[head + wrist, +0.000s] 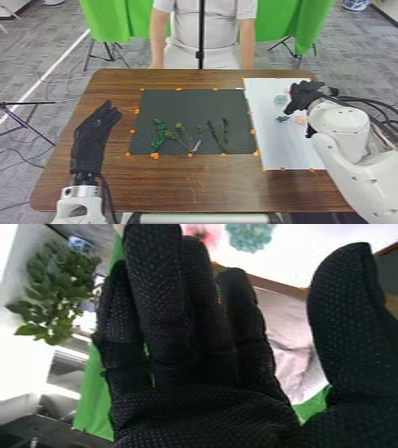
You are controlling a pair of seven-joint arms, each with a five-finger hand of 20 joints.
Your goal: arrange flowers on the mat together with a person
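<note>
Right robot hand (307, 96) hangs over the area right of the dark mat, fingers straight and thumb apart, clamped on nothing; it is probably placed there to pick from the loose flowers. Left robot hand (92, 137) lies left of the mat, also straight and empty, seemingly parked to leave the arranging room free.

Beneath everything is the brown worktop (133, 187), smooth, wooden and glossy. Centred on it is the dark mat (184, 107), flat, matt and wider than deep, likely the place for the arrangement. Along its right side runs a white sheet (289, 155), long and pale, which looks like the supply area.

Stems lie across the mat's near half, roughly side by side, perhaps as a base for blooms: a leafy green stem (160, 134), bushy and ragged, and two dark stems (225, 134), slim and plain. Smallest are the blooms right of the mat, on the sheet: a frilly pale teal flower (251, 235) and a soft pink-red flower (201, 234). Orange tabs (155, 156) dot the mat's edges, presumably holding it flat.
</note>
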